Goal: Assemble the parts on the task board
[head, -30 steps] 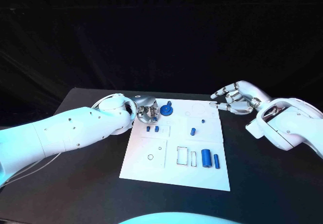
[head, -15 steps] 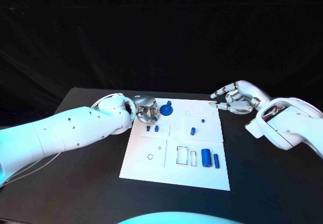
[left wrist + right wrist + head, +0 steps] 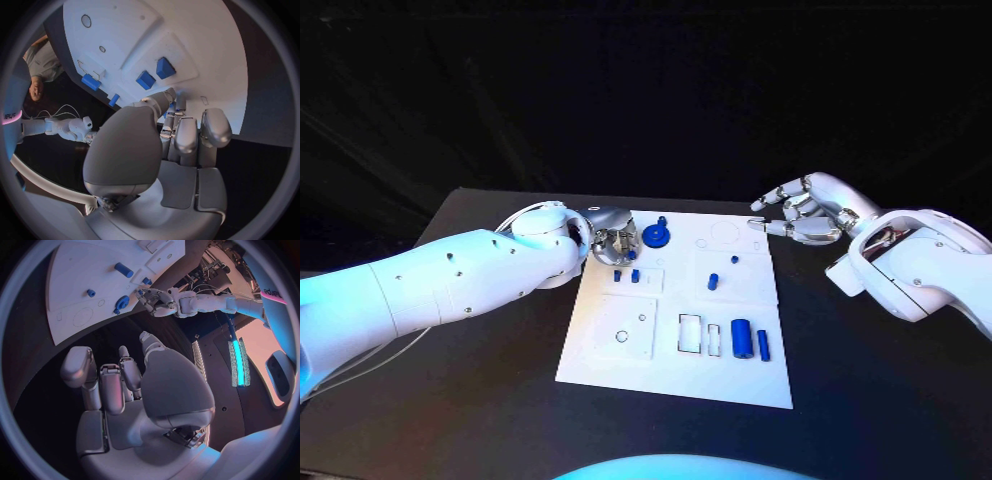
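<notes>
- Nearest on the task board [image 3: 668, 372] lie two blue cylinders [image 3: 741, 338] beside a rectangular slot.
- Mid-board, two small blue parts [image 3: 627, 276] sit just below the left hand [image 3: 609, 240], fingers curled, grasping a small blue part.
- Farther right, the right hand [image 3: 798, 212] hovers off the board's corner, fingers curled, empty.

The task board [image 3: 678, 360] lies in the middle of the table [image 3: 473, 420], with the left hand [image 3: 610, 238] at its far left corner and the right hand [image 3: 798, 215] just off its far right corner. A round part [image 3: 656, 236] sits on the board's far edge just beside the left hand, two small parts [image 3: 626, 276] nearer the robot from it. Two long parts [image 3: 751, 341] lie side by side toward the board's near right.
</notes>
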Controlling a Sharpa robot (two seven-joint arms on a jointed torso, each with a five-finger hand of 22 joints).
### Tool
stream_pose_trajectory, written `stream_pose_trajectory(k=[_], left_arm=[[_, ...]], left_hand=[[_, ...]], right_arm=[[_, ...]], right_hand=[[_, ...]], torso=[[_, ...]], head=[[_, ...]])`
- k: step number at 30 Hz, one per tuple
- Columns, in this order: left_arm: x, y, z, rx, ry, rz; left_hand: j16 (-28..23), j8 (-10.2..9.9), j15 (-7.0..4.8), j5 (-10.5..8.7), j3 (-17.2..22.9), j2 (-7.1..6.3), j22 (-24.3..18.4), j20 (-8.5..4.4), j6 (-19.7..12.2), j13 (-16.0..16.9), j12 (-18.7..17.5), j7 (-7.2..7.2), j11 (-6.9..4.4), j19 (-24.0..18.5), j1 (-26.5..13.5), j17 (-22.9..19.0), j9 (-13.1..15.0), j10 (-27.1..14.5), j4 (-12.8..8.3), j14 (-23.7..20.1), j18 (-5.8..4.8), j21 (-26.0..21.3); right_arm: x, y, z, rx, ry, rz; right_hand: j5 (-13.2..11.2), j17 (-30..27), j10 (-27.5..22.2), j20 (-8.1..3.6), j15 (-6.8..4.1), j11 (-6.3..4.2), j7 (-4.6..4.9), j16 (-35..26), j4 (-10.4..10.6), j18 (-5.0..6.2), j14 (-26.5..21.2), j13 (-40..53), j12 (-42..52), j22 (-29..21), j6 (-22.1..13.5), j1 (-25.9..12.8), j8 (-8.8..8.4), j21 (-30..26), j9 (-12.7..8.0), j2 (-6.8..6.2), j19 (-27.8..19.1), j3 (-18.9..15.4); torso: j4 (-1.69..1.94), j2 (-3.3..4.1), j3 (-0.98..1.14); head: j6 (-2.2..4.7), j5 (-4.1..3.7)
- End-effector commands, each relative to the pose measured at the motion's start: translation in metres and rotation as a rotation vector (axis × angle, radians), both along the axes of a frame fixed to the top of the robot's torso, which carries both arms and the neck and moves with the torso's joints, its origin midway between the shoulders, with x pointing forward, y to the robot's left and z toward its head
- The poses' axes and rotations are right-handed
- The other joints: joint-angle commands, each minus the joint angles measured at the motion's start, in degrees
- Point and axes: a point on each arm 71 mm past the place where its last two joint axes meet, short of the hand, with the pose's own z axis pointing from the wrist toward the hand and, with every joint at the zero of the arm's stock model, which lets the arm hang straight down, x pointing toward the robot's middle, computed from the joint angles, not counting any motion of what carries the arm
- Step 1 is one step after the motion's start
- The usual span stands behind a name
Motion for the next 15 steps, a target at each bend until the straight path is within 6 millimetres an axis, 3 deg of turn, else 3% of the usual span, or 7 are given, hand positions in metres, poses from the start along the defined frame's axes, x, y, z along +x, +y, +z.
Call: stream_pose_trajectory(k=[1,12,14,15], left_arm=[[-0.0003,0.0002,-0.0017,0.008,0.02,0.002],[0.0003,0.0022,-0.0014,0.006,0.013,0.013],[0.0008,0.0039,-0.0011,0.006,0.008,0.02],[0.001,0.0048,-0.0009,0.004,0.005,0.023]], left_hand=[[-0.1,-0.18,0.49,-0.33,0.02,0.21,-0.07,0.14,-0.51,-0.06,-0.26,0.04,0.44,-0.42,-0.55,-0.01,-0.08,0.02,-0.18,0.03,-0.62,-0.17],[-0.09,-0.57,0.61,-0.25,0.09,0.13,-0.35,0.22,-0.92,-0.04,-0.52,0.31,0.6,-0.61,-0.66,-0.17,-0.3,0.08,-0.24,-0.03,-0.55,-0.37],[-0.04,-0.9,0.71,-0.17,0.14,0.04,-0.47,0.3,-1.4,-0.03,-0.72,0.47,0.72,-0.71,-0.73,-0.23,-0.5,0.12,-0.27,-0.06,-0.52,-0.46],[-0.01,-1.07,0.76,-0.15,0.17,-0.02,-0.55,0.34,-1.74,-0.03,-0.82,0.52,0.76,-0.76,-0.77,-0.26,-0.63,0.14,-0.29,-0.08,-0.5,-0.51]], right_arm=[[-0.0002,0.0003,-0.0001,-0.005,-0.003,0.006],[0.0,-0.0004,-0.0001,-0.005,-0.003,0.003],[0.0005,-0.0011,-0.0006,-0.008,0.001,0.0],[0.0009,-0.0015,-0.0009,-0.01,0.004,-0.002]], right_hand=[[0.34,4.07,-0.2,-0.17,-0.5,0.02,-0.27,-0.17,0.02,0.93,3.39,0.1,-0.09,-0.02,-0.12,0.0,0.25,-0.29,-0.06,0.41,-0.09,-0.3],[0.35,4.01,-0.26,-0.18,-0.5,0.02,-0.28,-0.22,0.03,0.95,3.38,0.01,-0.16,-0.07,-0.12,0.01,0.26,-0.37,-0.07,0.43,-0.12,-0.33],[0.36,3.59,-1.2,-0.19,-0.51,0.01,-0.27,-0.54,0.06,1.07,3.28,-1.07,-1.22,-0.49,-0.22,0.07,0.25,-1.04,-0.14,0.43,-0.38,-0.43],[0.36,2.74,-4.05,-0.2,-0.48,0.03,-0.26,-1.23,0.15,1.27,3.01,-4.4,-4.6,-1.19,-0.41,0.19,0.23,-2.14,-0.24,0.46,-0.89,-0.52]], torso=[[0.01,-0.01,0.01],[0.04,-0.03,-0.04],[0.04,0.0,-0.05],[0.06,-0.01,-0.07]], head=[[0.03,-0.07],[0.11,-0.11],[0.17,-0.15],[0.26,-0.17]])
